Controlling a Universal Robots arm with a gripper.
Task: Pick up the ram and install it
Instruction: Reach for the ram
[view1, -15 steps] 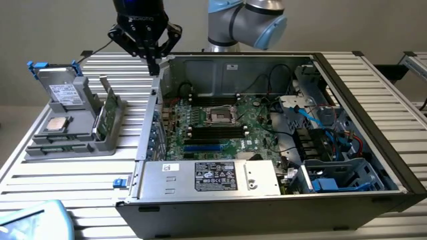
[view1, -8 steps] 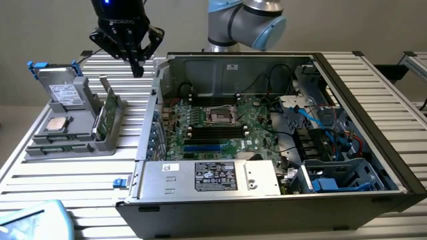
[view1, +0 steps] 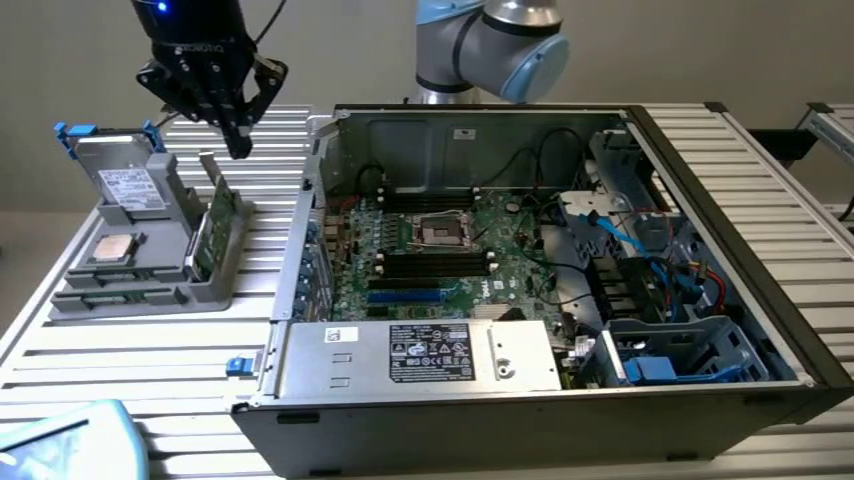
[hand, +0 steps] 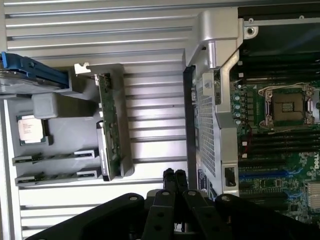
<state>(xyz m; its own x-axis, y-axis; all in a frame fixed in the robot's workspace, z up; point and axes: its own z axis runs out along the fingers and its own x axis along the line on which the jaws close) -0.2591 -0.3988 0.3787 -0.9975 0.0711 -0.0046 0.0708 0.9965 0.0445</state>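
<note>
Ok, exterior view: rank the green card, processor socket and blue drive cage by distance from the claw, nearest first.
1. Green card, upright in the tray, just below the claw.
2. Processor socket, on the motherboard.
3. Blue drive cage, exterior view's right.

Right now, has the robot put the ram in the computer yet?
Not yet, nothing looks done. The claw is shut and empty, up in the air near the gray tray, where the ram lies untouched. Picking it up and fitting it into the motherboard are both left.
</note>
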